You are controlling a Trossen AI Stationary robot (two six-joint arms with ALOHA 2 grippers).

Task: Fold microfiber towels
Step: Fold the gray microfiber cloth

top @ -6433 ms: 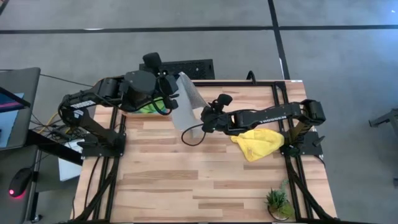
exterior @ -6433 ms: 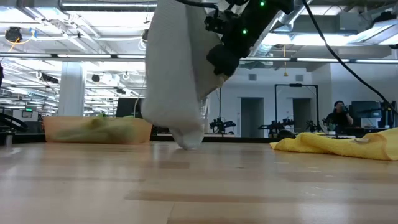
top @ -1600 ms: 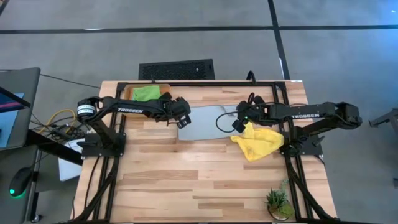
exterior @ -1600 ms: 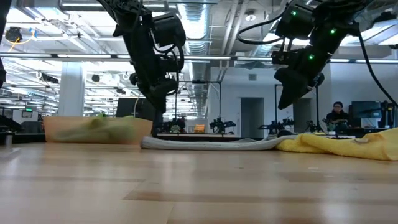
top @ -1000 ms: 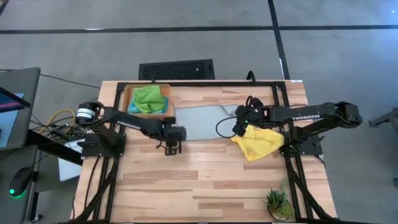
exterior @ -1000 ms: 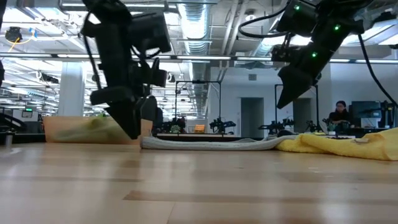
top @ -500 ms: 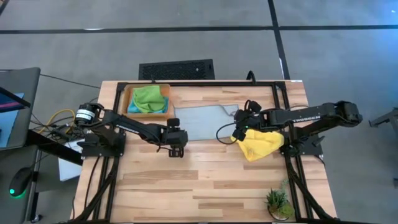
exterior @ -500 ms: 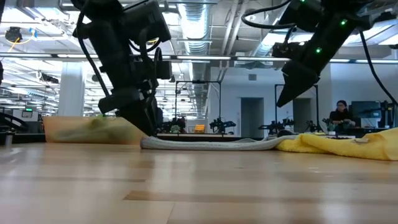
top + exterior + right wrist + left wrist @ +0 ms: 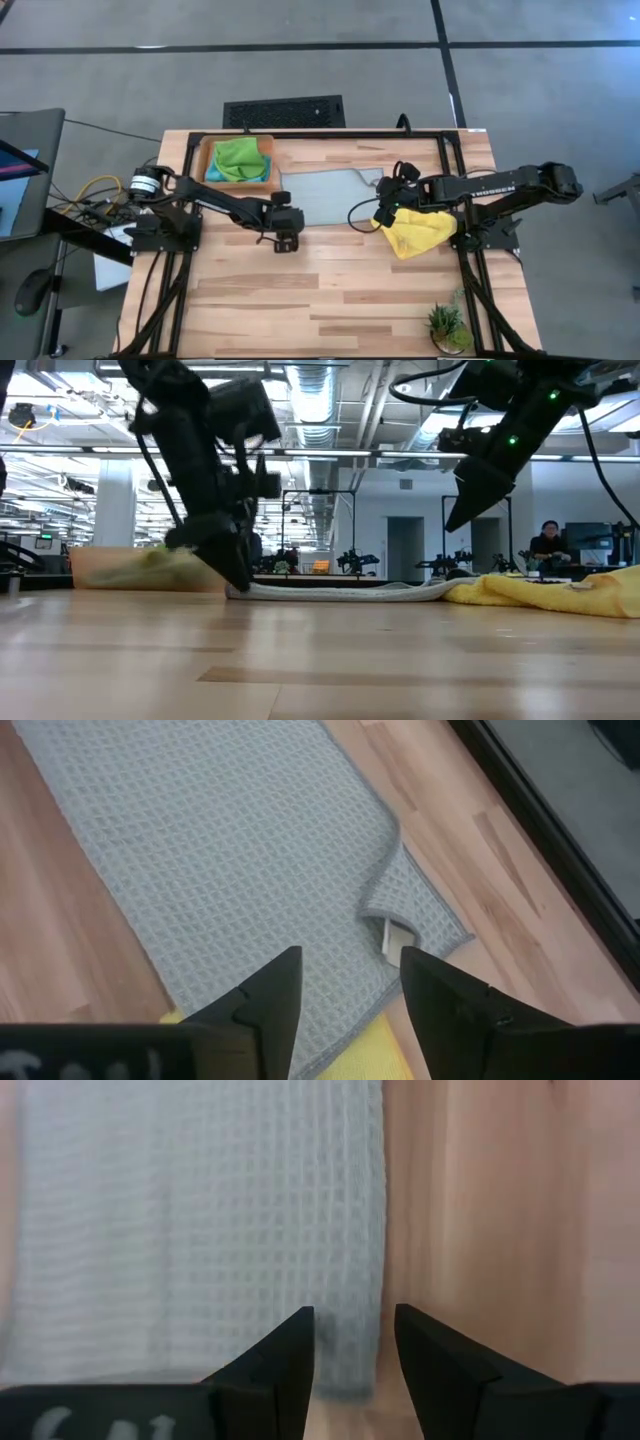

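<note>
From above we see the left gripper has crept back toward the light grey towel, which lies flat, long axis across the desk, beside the yellow towel. At desk level the right gripper hangs above it, as before. Our left wrist shows jaws parted, empty, over its corner; the right wrist shows the same.

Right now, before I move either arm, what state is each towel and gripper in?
Grey towel: spread flat on the table, one corner folded over.
Yellow towel: crumpled heap, overlapping the grey towel's edge.
Green towel: bunched in the tray, on a blue towel.
Left gripper: open, at the grey towel's corner.
Right gripper: open, above the grey towel, empty.
</note>
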